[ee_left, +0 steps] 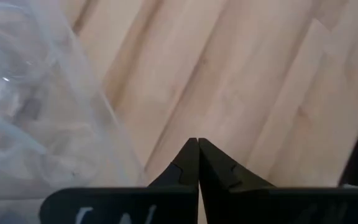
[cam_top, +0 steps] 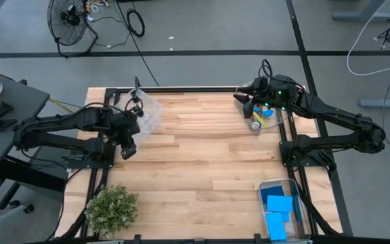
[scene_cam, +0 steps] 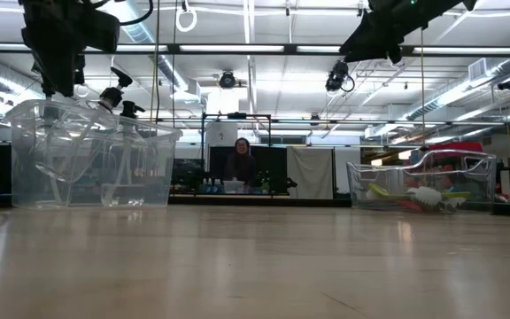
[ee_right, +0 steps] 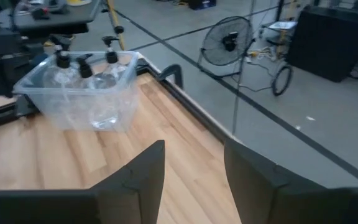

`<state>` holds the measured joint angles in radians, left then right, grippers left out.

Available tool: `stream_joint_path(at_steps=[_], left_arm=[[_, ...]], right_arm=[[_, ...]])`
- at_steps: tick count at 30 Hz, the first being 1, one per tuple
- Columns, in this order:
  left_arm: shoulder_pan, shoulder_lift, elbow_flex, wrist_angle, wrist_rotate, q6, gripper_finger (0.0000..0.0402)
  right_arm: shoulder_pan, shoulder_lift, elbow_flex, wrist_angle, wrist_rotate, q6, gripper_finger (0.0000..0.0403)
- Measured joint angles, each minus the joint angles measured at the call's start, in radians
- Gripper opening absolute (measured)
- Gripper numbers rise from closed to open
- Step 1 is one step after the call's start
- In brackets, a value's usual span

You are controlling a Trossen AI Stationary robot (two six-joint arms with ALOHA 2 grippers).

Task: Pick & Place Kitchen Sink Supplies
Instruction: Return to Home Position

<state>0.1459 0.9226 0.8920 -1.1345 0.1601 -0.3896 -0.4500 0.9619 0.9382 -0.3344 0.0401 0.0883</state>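
Three clear bottles with black tops (ee_right: 84, 70) stand in a clear bin (cam_top: 146, 112) at the table's far left; they also show in the low view (scene_cam: 118, 99). Brushes (cam_top: 263, 120) lie in a clear bin (scene_cam: 419, 182) at the far right. Blue sponges (cam_top: 279, 205) lie in a bin at the near right. My left gripper (ee_left: 197, 144) is shut and holds nothing; it hangs above bare wood just on the near side of the bottle bin (ee_left: 36, 124). My right gripper (ee_right: 194, 163) is open and holds nothing; it is raised over the far edge beside the brush bin, facing the table's left.
A bushy potted plant (cam_top: 112, 209) stands at the near left corner. The middle of the wooden table (cam_top: 202, 159) is bare. A fan (cam_top: 68, 17) stands on the floor beyond the far edge. A person (scene_cam: 241, 159) sits far behind the table.
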Motion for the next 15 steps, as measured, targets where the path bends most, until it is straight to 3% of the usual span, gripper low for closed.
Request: stream_joint_path(at_steps=[6, 15], left_arm=[[0.000, 0.033, -0.004, 0.009, -0.089, -0.023, 0.0001], [0.000, 0.136, -0.004, 0.016, -0.163, -0.018, 0.0001]], right_arm=[[0.000, 0.000, 0.000, -0.003, 0.059, -0.002, 0.0166], [0.000, 0.000, 0.000, -0.004, 0.058, -0.019, 0.0166]])
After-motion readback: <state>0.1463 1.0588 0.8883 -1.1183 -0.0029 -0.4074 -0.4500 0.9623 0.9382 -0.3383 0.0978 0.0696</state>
